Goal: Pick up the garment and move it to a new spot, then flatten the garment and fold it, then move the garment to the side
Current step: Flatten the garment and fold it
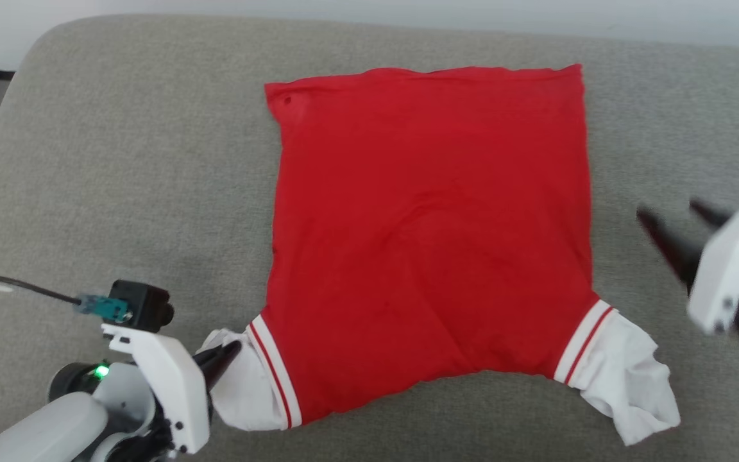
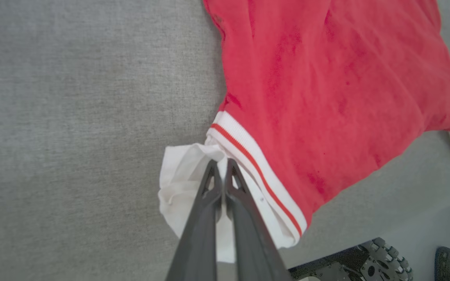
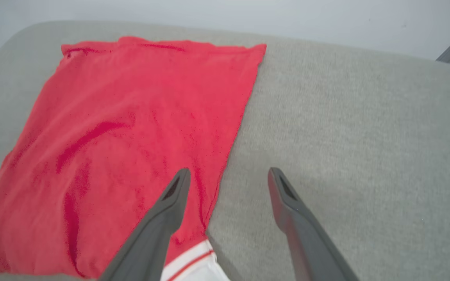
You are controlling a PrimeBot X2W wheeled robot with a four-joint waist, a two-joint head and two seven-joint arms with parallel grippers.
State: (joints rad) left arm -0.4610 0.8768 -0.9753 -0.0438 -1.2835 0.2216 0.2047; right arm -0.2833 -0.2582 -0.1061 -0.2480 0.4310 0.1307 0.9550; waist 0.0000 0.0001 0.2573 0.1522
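**Q:** Reading left to right, what could go wrong from here?

**A:** At left, my left claw [image 1: 231, 351] has its fingers pressed together on the white left sleeve [image 1: 241, 391] of the shirt [image 1: 430, 237], seemingly pinching a fold. I judge that a pull from this one corner would drag the smooth red body askew and wrinkle it. At centre, the body lies flat, so any slip there undoes finished work. At right, the right sleeve [image 1: 626, 378] lies crumpled, and a fold made over it would trap a lump. My right claw [image 1: 668, 210] has its fingers spread apart and holds nothing, so a careless descent could snag the side edge.

**Q:** And where does the shirt lie relative to each claw?

**A:** It is spread on the grey cushion [image 1: 119, 160], hem far from me and sleeves near. My left claw touches the left sleeve just outside the striped seam [image 2: 256, 164]. My right claw sits off the shirt's right edge, apart from the cloth. In its wrist view, one finger overlaps the red edge and the other the cushion.
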